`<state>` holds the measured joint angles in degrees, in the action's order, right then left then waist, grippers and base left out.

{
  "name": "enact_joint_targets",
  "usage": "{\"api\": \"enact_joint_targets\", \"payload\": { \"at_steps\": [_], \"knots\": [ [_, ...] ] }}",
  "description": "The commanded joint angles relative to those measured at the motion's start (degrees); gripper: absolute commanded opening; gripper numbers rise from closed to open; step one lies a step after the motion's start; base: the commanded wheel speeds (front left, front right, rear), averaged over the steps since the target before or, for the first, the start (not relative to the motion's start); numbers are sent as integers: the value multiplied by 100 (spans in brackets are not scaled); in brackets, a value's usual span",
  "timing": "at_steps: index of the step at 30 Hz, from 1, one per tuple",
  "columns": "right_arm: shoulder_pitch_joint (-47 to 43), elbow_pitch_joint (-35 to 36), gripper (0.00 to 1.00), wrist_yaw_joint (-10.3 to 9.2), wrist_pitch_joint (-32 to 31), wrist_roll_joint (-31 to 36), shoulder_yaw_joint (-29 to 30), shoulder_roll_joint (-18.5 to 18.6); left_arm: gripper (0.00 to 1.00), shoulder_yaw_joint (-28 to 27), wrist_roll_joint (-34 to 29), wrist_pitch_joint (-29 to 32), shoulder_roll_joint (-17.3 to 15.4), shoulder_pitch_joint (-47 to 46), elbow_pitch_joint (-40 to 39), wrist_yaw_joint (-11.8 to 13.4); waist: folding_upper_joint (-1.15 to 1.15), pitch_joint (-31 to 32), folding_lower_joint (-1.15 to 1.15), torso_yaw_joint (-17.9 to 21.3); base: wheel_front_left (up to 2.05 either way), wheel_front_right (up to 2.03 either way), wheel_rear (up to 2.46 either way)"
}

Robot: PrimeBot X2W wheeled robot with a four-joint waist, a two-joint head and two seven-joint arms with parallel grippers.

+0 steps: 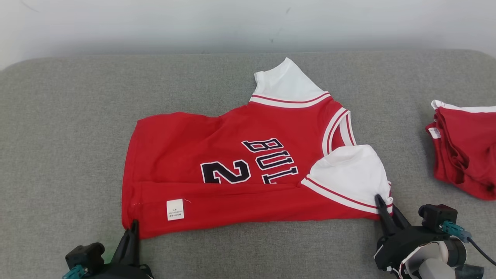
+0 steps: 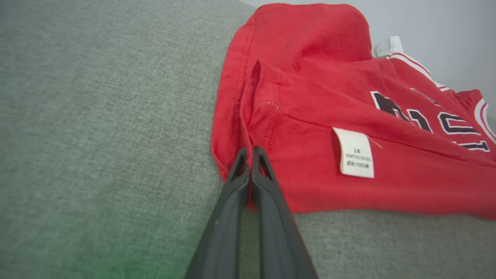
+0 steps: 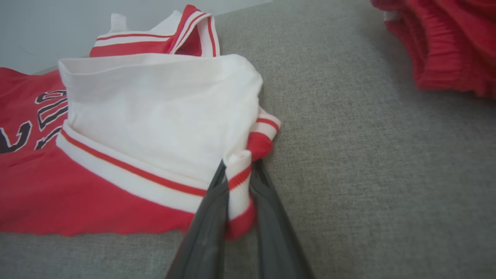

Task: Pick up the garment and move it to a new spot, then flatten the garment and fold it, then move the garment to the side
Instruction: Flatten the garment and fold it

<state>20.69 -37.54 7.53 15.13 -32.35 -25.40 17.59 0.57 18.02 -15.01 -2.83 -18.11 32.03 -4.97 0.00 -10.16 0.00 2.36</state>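
Entry: folding stage, both arms engaged.

Jersey [image 1: 232, 166] lay spread across the middle of the grey counter [image 1: 77, 116], collar toward the right of the head view, with its near edge already turned over so that the care label [image 1: 175, 209] faced up.

Left tool [image 1: 133, 224], lower left of the head view: fingers pressed together on the jersey's near hem corner. In the left wrist view, left tool [image 2: 250, 149] had only a thin sliver of red cloth between its tips.

Right tool [image 1: 385, 207], lower right: pinching the bunched striped trim beside the white sleeve [image 1: 348, 170]. In the right wrist view, right tool [image 3: 239, 166] had a thick wad of cloth between its fingers.

A second red garment [image 1: 465, 151] sat at the right edge of the frame, well apart from the jersey.

Risks, as judged:
- The left hold was shallow, so the corner could slip out on lifting, since so little cloth was caught.
- The right wad may not have included every layer, and a loose layer would let the sleeve flop open.
- An uneven lift between the arms would skew the fold line.
- Carrying too far right could drag the jersey onto the other garment.
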Motion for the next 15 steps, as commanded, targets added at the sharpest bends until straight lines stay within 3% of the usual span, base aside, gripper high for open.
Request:
{"api": "enact_joint_targets", "payload": {
  "at_steps": [1, 15],
  "knots": [
    [3, -11, 0, -9, -3, -49, 28, 33, 0, -33, -44, -23, -15, 61, 35, -1, 0, 25, 0, -14, 0, 0, 0],
    [-495, 33, 0, -9, -2, -64, 33, -23, 0, -317, -212, -23, -33, 531, 298, 175, 0, 672, 0, -47, 0, 0, 0]
  ]
}}
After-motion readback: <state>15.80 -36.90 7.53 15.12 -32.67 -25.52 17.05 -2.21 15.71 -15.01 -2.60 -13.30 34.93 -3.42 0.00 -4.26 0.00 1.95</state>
